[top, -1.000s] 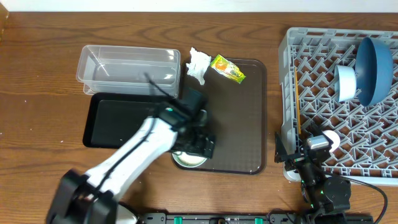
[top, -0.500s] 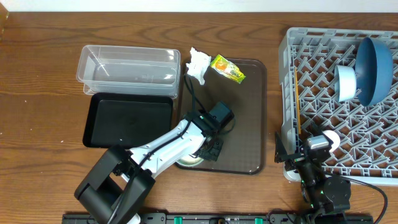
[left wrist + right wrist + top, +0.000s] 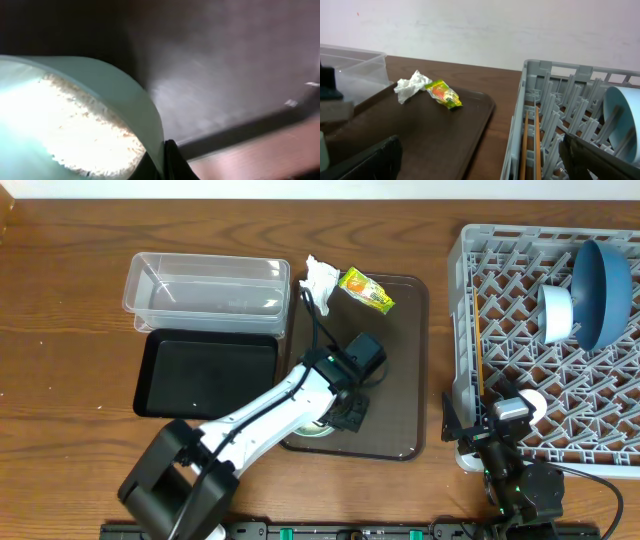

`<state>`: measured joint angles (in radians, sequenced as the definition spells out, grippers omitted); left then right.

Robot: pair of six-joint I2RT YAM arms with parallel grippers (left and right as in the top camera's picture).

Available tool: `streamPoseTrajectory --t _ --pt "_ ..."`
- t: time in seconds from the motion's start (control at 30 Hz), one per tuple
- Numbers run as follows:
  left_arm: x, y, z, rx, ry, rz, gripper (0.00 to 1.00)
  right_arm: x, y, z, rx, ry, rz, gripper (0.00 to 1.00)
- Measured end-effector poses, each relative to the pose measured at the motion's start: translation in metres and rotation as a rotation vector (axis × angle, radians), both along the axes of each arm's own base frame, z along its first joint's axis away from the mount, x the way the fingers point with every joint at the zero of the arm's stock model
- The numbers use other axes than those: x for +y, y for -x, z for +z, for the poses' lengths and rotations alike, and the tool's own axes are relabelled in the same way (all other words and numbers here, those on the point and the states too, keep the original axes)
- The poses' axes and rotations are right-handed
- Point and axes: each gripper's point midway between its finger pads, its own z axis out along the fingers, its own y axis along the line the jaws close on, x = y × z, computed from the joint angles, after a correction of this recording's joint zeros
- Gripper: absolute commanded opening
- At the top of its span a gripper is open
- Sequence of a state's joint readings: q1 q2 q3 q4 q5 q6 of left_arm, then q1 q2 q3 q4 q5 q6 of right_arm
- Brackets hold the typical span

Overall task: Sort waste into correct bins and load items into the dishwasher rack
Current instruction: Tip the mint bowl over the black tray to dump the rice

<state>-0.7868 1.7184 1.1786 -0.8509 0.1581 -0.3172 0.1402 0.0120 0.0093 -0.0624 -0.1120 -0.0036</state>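
Observation:
My left gripper [image 3: 343,413] is shut on the rim of the pale-green bowl [image 3: 303,434] at the front of the brown tray. In the left wrist view the left gripper [image 3: 165,162] pinches that pale-green bowl [image 3: 115,85], which holds white rice [image 3: 75,125]. A crumpled tissue [image 3: 319,283] and a yellow-green wrapper [image 3: 366,291] lie at the tray's far edge. The grey rack [image 3: 470,300] holds a dark-blue bowl [image 3: 603,280], a white-blue bowl [image 3: 556,313] and chopsticks [image 3: 479,350]. My right gripper [image 3: 480,157] stands open and empty beside the rack's front left corner.
A clear tub [image 3: 205,288] stands at the back left, with a shallow black tray [image 3: 205,372] just in front of it. The brown serving tray [image 3: 395,360] lies between them and the rack. Bare wooden table [image 3: 60,330] stretches to the left.
My left gripper has closed onto the pale-green bowl's rim, and the left arm has swung a little to the right. The right arm has not moved.

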Motion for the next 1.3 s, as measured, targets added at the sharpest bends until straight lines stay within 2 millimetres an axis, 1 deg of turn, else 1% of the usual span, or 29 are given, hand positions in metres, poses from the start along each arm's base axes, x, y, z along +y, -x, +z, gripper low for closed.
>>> streamPoseTrajectory --t 0.07,0.1,0.17,0.23,0.3,0.33,0.4,0.47,0.53,0.63,0.8,0.97,1.1,1.3 --pt "-0.002 -0.003 0.016 -0.019 0.038 0.010 0.06 0.000 0.000 0.000 0.000 0.000 0.000 0.99" --pt "-0.001 -0.006 0.028 -0.036 0.070 0.027 0.06 0.000 0.000 0.000 0.000 0.000 0.000 0.99" --pt "0.006 -0.016 0.049 -0.070 0.131 0.074 0.06 0.000 0.000 0.000 0.000 0.000 0.000 0.99" --pt "0.021 -0.032 0.072 -0.107 0.197 0.148 0.06 0.000 0.000 0.000 0.000 0.000 0.000 0.99" --pt "0.043 -0.051 0.091 -0.139 0.261 0.231 0.06 0.000 0.000 0.000 0.000 0.000 0.000 0.99" --pt "0.052 -0.057 0.097 -0.144 0.288 0.264 0.06 0.000 0.000 0.000 0.000 0.000 0.000 0.99" --pt "0.078 -0.074 0.107 -0.142 0.361 0.338 0.06 0.000 0.000 0.000 0.000 0.000 0.000 0.99" --pt "0.098 -0.086 0.111 -0.120 0.437 0.391 0.06 0.000 0.000 0.000 0.000 0.000 0.000 0.99" --pt "0.114 -0.094 0.113 -0.093 0.529 0.426 0.06 0.000 0.000 0.000 0.000 0.000 0.000 0.99" --pt "0.132 -0.100 0.113 -0.049 0.684 0.450 0.06 0.000 0.000 0.000 0.000 0.000 0.000 0.99" --pt "0.148 -0.096 0.104 0.020 0.955 0.456 0.06 0.000 0.000 0.000 0.000 0.000 0.000 0.99" --pt "0.166 -0.094 0.103 0.003 1.194 0.477 0.06 0.000 0.000 0.000 0.000 0.000 0.000 0.99" --pt "0.181 -0.095 0.103 -0.034 1.292 0.514 0.06 0.000 0.000 0.000 0.000 0.000 0.000 0.99" --pt "0.204 -0.098 0.109 -0.118 1.343 0.553 0.06 0.000 0.000 0.000 0.000 0.000 0.000 0.99"
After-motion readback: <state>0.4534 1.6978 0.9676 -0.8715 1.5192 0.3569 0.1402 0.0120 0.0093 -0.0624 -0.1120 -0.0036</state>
